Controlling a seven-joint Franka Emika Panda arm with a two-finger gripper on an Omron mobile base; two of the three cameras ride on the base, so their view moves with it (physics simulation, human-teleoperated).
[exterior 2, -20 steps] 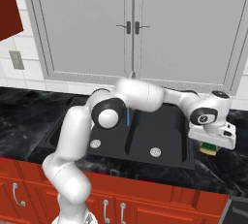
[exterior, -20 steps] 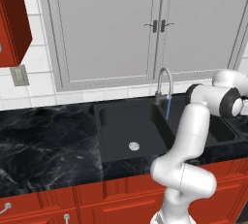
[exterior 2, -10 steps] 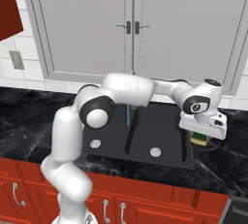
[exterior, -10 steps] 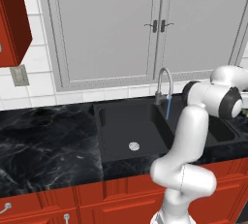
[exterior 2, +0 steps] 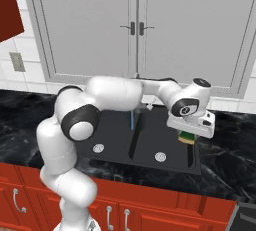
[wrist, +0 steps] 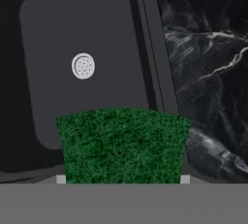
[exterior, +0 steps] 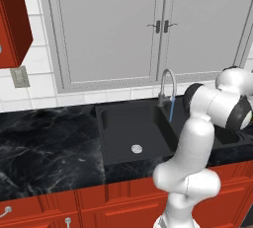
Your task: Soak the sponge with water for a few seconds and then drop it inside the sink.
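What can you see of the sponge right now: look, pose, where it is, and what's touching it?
The sponge fills the lower middle of the hand view, showing its rough dark green scrub layer. In the right base view a small bit of yellow and green hangs under the gripper, which is shut on it. It is held above the right rim of the sink, apart from the basin floor. The water runs well to its left and does not touch it.

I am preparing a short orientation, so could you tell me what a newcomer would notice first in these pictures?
The big white robot arm arcs across the matte black double-basin sink. Its tool, over the right basin, is shut on a small yellow sponge with a dark green scrub layer. A thin blue stream of water runs from the curved silver faucet at the sink's back.
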